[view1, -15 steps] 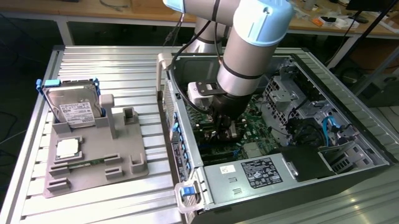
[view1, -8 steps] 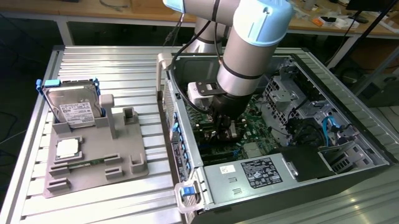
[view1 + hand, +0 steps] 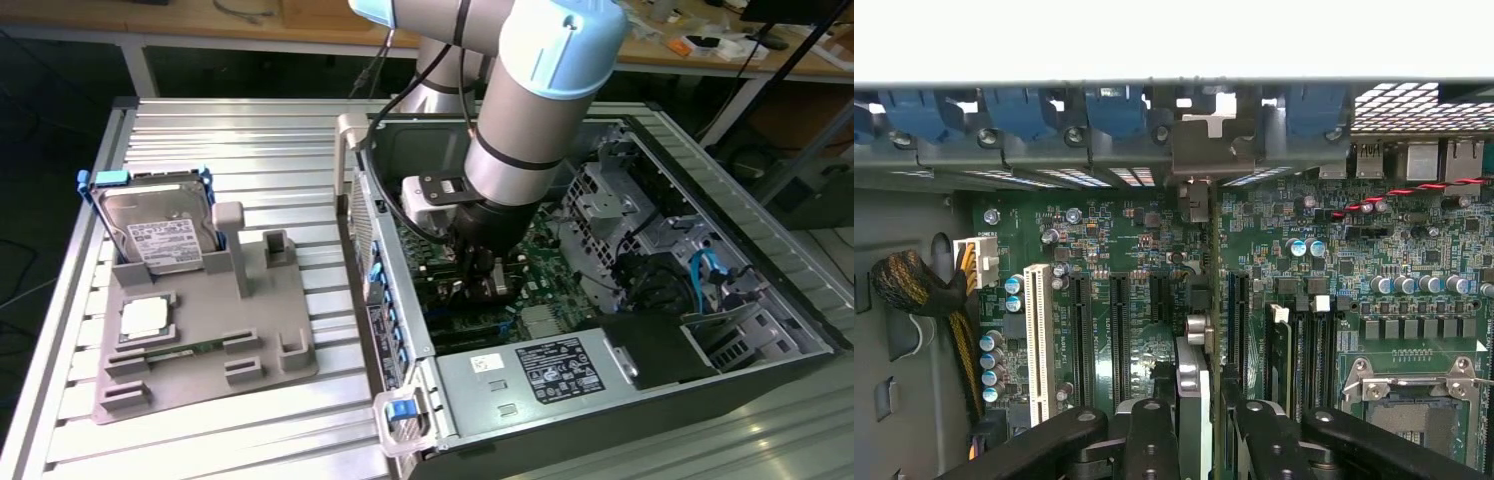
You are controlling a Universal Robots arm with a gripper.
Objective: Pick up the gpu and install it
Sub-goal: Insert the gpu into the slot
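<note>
**Q:** Where is the gpu (image 3: 1192, 385) relative to your tool (image 3: 1199, 420)?

**A:** It is inside the grasp. In the wrist view your tool's two dark fingers (image 3: 1149, 440) are clenched on either side of the card. You see the card edge-on, as a thin blade standing upright on its long edge. In the exterior view the tool (image 3: 478, 275) is deep inside the open computer case (image 3: 400, 340), low over the motherboard (image 3: 534, 250). The case itself rests on the ribbed worktop (image 3: 240, 130).

**Q:** Which way does the card's long axis run?

**A:** It runs straight away from your tool toward the rear wall of the case, where the blue retainer clips (image 3: 1119, 105) sit. This is parallel to the black expansion slots (image 3: 1119, 330) and to the white slot (image 3: 1038, 340) further off to one side.

**Q:** Which relation governs the seating?

**A:** In my judgement it is the card's lower edge against the slot directly beneath it. The card lies between the group of black slots on one side and the processor socket (image 3: 1414, 400) on the other, and it looks aligned lengthwise with them. Your tool and the card hide the contact line, so you cannot tell whether the edge has entered the slot or hangs just above it
</note>
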